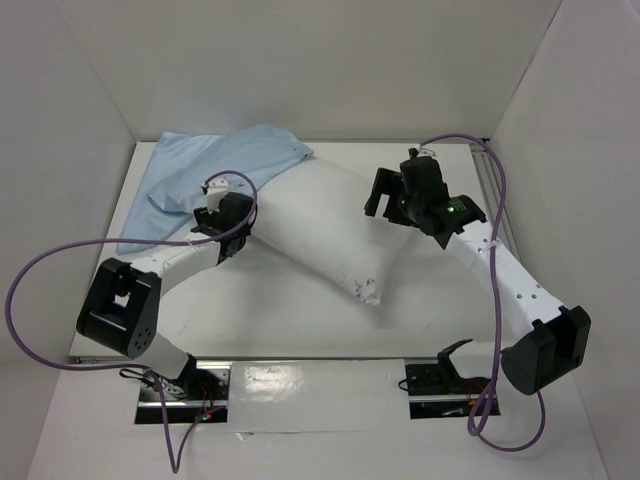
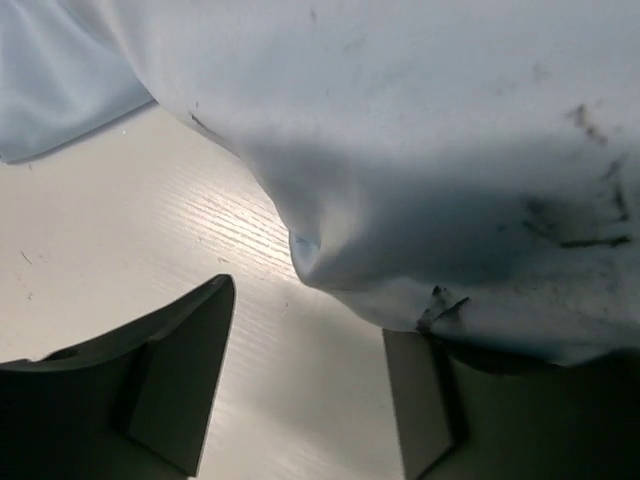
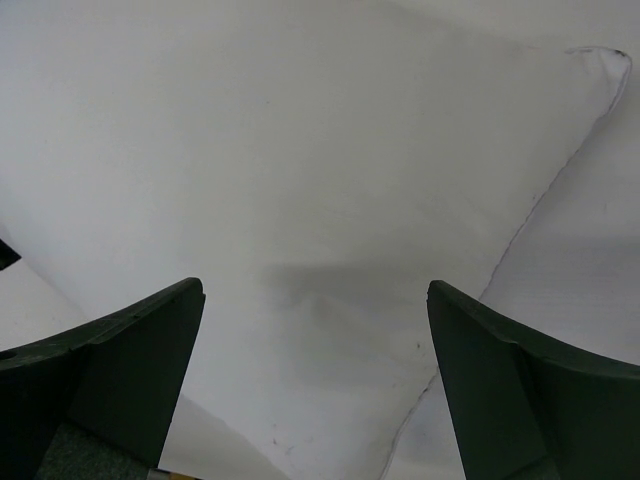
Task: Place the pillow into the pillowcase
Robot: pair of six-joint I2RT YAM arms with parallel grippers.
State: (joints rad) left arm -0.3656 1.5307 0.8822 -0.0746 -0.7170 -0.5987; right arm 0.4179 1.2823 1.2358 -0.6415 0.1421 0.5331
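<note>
- Looking down from the top, the pillow (image 1: 330, 225) lies slanted across the middle of the tabletop (image 1: 300, 330). Its far left end meets the pillowcase (image 1: 200, 170), which is bunched up at the far left corner. I cannot tell if that end is inside yet.
- The left hand (image 1: 235, 220) is open and sits at the pillow's left side, close to the pillowcase. The right hand (image 1: 392, 190) is open wide and hangs over the pillow's right side.
- I think the job has only just begun, because most of the pillow is outside the pillowcase. A good plan is for one hand to hold the pillowcase mouth open while the other pushes the pillow toward the far left corner.
- From the left wrist, the two fingers (image 2: 185, 370) stand apart with bare tabletop between them. The pillow's edge hangs just over the right finger, and nothing is pinched. The pillowcase shows at the top left. This hand should grab only the thin pillowcase, not the fat pillow too, or the mouth may shut.
- From the right wrist, both fingers (image 3: 130, 370) stand wide apart above the soft pillow and hold nothing. One pillow corner shows at the top right. This hand should pinch a good fold near the edge and push slowly, so the pillow does not bend or slip away.
</note>
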